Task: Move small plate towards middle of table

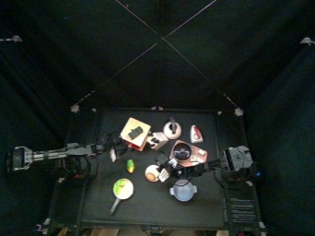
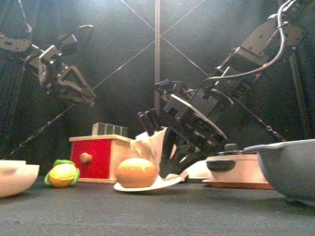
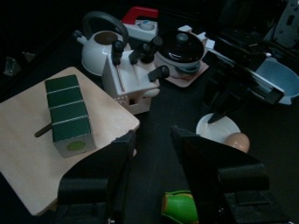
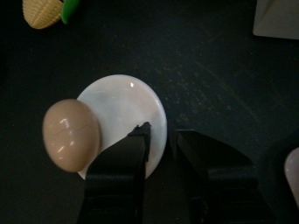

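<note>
The small plate [image 1: 155, 172] is white and round, with an orange-yellow, egg-like lump at its edge. It lies on the table [image 1: 92, 207] near the front middle. It also shows in the front view [image 2: 157, 184], the right wrist view [image 4: 122, 105] and the left wrist view [image 3: 216, 129]. My right gripper [image 1: 167, 170] reaches in from the right, and its jaws are open astride the plate's rim [image 4: 167, 144], one jaw over the plate and one outside it. My left gripper [image 1: 110, 152] hangs open and empty over the table's left side [image 3: 149, 149].
A yellow-green dish with a handle [image 1: 122, 190] and a pale blue bowl [image 1: 183, 191] sit near the front edge. A corn cob [image 1: 131, 166] lies left of the plate. A wooden board [image 1: 135, 132], a kettle [image 1: 174, 127] and a red-and-white item [image 1: 197, 133] stand behind.
</note>
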